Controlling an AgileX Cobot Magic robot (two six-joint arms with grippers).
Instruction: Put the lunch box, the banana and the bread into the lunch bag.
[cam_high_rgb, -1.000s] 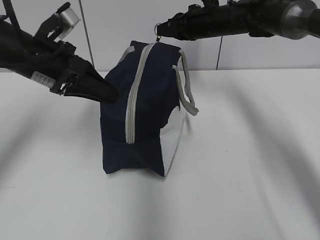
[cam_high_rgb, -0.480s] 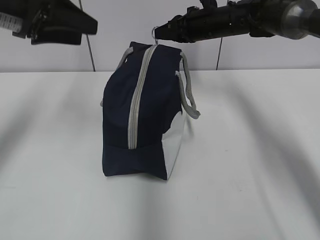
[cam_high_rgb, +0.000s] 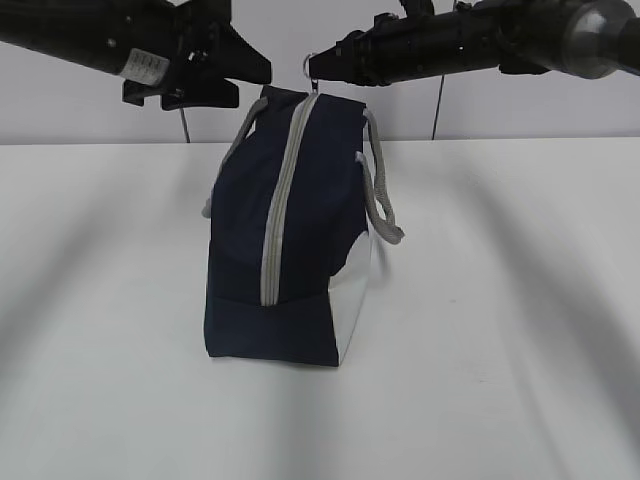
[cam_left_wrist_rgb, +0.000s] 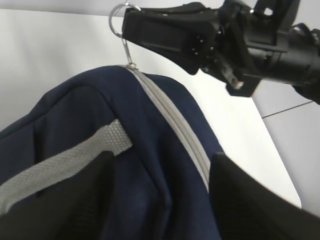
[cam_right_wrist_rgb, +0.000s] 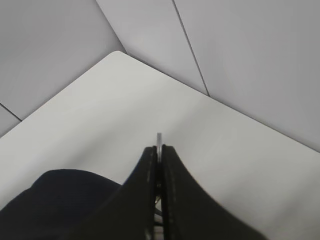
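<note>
White table (cam_high_rgb: 500, 300), pale wall behind, lunch bag (cam_high_rgb: 290, 230) upright mid-table and zipped, right hand (cam_high_rgb: 322, 62) pinching ring pull (cam_high_rgb: 314, 62) at top, left hand (cam_high_rgb: 250, 72) spread, poised above bag's left shoulder, touching nothing.

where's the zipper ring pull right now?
The ring pull is at the top end of the lunch bag, upper centre in the exterior view, pinched in the shut right gripper. The left gripper hovers just left of it.

lunch bag (cam_high_rgb: 290, 230) upright on table (cam_high_rgb: 500, 350); ring pull (cam_high_rgb: 314, 62) above its top
</note>
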